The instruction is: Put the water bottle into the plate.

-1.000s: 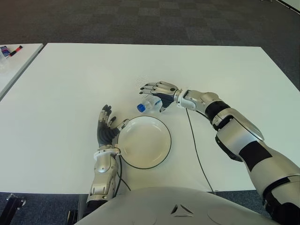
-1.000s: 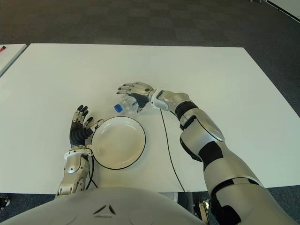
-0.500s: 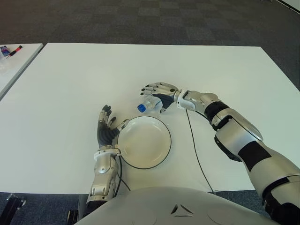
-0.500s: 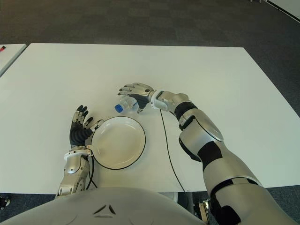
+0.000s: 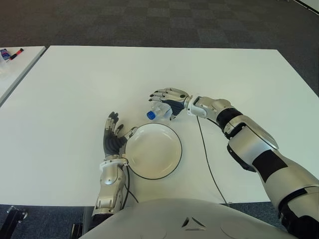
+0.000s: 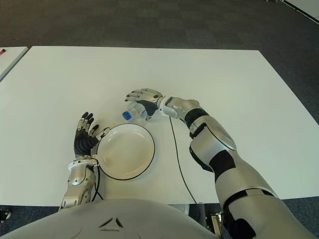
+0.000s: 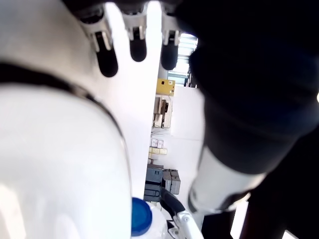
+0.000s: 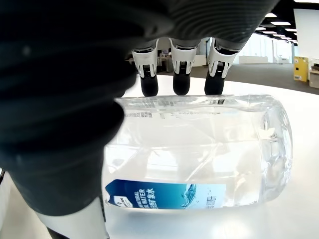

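Observation:
The clear water bottle [image 5: 156, 111] with a blue cap [image 5: 151, 115] lies on its side on the white table [image 5: 75, 89], just beyond the plate's far rim. My right hand [image 5: 164, 97] is spread over the bottle, palm down. Its fingertips [image 8: 180, 79] reach past the bottle's [image 8: 199, 149] far side without closing on it. The white plate [image 5: 154, 152] with a dark rim sits near the table's front edge and holds nothing. My left hand [image 5: 113, 133] shows flat against the plate's left side, fingers extended.
A black cable [image 5: 207, 159] runs across the table from the right wrist toward the front edge, just right of the plate. A second white table [image 5: 15, 69] with small items stands at the far left. Dark carpet lies beyond.
My right hand has stayed over the bottle, and the blue cap has barely moved. The left hand and plate have not moved.

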Motion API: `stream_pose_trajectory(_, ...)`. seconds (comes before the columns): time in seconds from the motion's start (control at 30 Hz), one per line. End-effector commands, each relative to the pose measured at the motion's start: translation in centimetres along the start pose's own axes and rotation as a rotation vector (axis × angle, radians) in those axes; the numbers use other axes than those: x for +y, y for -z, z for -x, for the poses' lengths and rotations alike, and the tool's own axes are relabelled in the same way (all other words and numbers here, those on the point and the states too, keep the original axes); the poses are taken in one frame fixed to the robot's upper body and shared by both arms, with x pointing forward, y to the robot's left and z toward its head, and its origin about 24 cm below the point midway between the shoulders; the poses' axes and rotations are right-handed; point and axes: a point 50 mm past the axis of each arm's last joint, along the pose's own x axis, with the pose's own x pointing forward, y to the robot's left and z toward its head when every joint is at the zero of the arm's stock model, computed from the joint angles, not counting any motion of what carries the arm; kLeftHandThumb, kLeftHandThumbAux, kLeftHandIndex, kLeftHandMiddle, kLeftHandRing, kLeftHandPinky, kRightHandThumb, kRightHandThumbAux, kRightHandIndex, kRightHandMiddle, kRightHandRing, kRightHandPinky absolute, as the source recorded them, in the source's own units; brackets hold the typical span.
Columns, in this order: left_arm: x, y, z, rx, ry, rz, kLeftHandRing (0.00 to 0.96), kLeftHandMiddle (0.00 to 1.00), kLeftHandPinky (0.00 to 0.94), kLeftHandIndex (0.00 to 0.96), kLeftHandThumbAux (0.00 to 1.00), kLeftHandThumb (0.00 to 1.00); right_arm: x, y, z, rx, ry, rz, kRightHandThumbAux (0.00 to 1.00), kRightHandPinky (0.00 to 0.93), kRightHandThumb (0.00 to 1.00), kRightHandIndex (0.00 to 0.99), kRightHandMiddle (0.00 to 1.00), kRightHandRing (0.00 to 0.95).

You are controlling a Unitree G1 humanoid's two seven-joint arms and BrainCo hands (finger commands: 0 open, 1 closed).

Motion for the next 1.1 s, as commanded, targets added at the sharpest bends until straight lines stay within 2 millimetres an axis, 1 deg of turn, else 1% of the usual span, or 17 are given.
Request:
stream_pose_trajectory(0.03,-1.4,1.1,0.9,0.069,-0.03,0.081,0.082,0.12,0.11,0.105,0.957,0.0,0.1,0.1,0.0,0.016,-0.009,-0.012,0.906,0.126,0.0,0.0,0.0,0.006)
stream_pose_trajectory(0.2,-1.4,1.1,0.9,0.07,-0.029,0.084,0.085,0.124,0.108,0.109,0.957,0.0,0.5,0.0,-0.1,0.02,-0.031,-0.006,0.904,0.14,0.0,0.0,0.0,0.021)
stream_pose_trajectory(0.4,-1.5,1.1,1.0,0.07,-0.029,0.08,0.085,0.124,0.11,0.111,0.954,0.0,1.0,-0.1,-0.1,0.02,-0.058,0.013,0.897,0.111,0.0,0.0,0.0,0.015)
stream_pose_trajectory(0.57,-1.6,1.0,1.0,0.068,-0.025,0.068,0.078,0.114,0.099,0.106,0.936,0.0,2.1,-0.4,0.0,0.026,-0.082,0.022,0.897,0.081,0.0,0.0,0.0,0.002)
stream_pose_trajectory(0.7,-1.6,0.9,1.0,0.067,-0.024,0.058,0.074,0.108,0.096,0.101,0.929,0.0,2.8,-0.5,0.0,0.042,-0.094,0.002,0.901,0.076,0.0,0.0,0.0,0.0)
stream_pose_trajectory(0.83,-1.6,0.8,1.0,0.071,-0.031,0.053,0.071,0.104,0.098,0.101,0.924,0.003,3.0,-0.5,0.1,0.051,-0.091,-0.021,0.905,0.076,0.0,0.0,0.0,0.0)
stream_pose_trajectory(1.1,-1.7,0.8,1.0,0.079,-0.035,0.055,0.07,0.104,0.097,0.11,0.912,0.04,3.4,-0.7,0.0,0.069,-0.096,-0.05,0.909,0.083,0.0,0.0,0.0,0.0)
